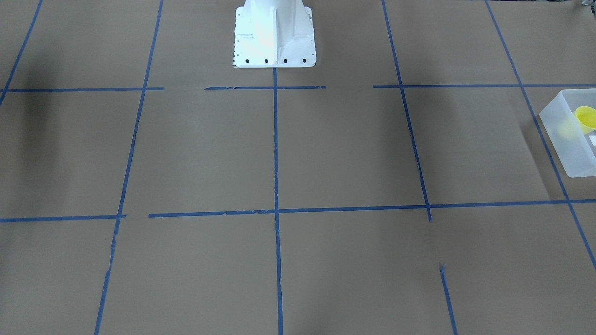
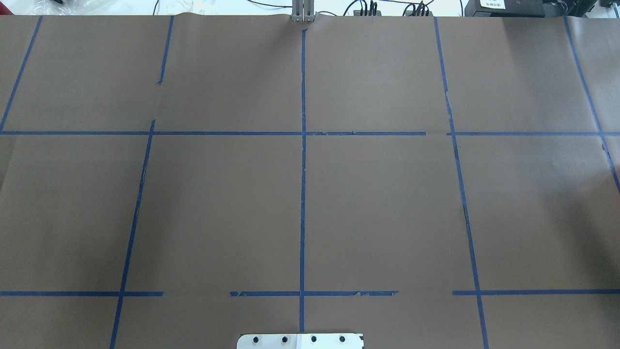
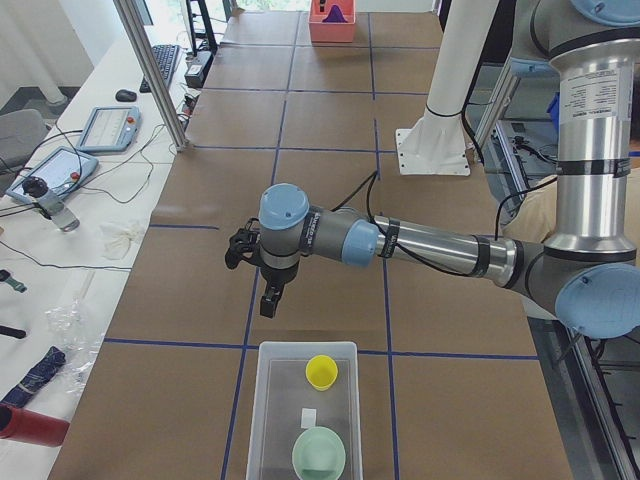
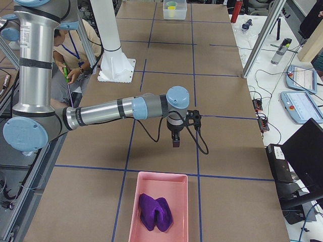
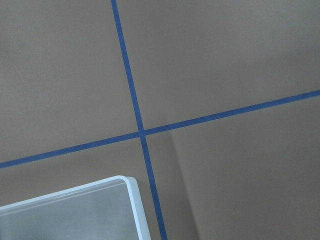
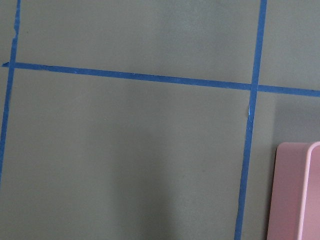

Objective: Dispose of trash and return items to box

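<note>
The frosted white box stands at the table's end by my left arm. In it are the yellow cup, a pale green bowl and a small white label. The box and cup also show at the front-facing view's right edge, and a box corner shows in the left wrist view. My left gripper hangs over the table just short of the box. My right gripper hangs just short of a pink tray. I cannot tell whether either is open or shut.
The pink tray holds a crumpled purple thing; its corner shows in the right wrist view. The white robot pedestal stands at the table's middle edge. An operator sits behind the robot. Side benches hold tablets and cables.
</note>
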Motion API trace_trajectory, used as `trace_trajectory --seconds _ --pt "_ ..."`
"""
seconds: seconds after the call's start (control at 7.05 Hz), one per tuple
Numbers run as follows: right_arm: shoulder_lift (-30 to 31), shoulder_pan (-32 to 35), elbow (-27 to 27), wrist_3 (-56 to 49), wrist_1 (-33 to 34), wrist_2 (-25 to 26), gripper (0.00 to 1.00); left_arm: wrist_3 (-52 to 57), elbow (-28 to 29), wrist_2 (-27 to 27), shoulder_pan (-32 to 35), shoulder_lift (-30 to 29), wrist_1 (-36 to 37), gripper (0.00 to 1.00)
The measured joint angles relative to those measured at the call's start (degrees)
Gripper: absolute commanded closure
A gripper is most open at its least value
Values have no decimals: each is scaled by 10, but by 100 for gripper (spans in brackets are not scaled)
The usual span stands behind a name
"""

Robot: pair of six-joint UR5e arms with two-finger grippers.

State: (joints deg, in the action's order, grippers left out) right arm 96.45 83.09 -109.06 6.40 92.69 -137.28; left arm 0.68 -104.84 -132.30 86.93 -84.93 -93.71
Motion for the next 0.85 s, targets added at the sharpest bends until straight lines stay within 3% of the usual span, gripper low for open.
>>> trace_trajectory --seconds 0.43,0.85 --pt "-8 0 14 1 -9 0 0 26 15 -20 -6 26 4 0" --pt "-19 0 38 -1 -10 4 0 29 27 -83 -39 27 -28 0"
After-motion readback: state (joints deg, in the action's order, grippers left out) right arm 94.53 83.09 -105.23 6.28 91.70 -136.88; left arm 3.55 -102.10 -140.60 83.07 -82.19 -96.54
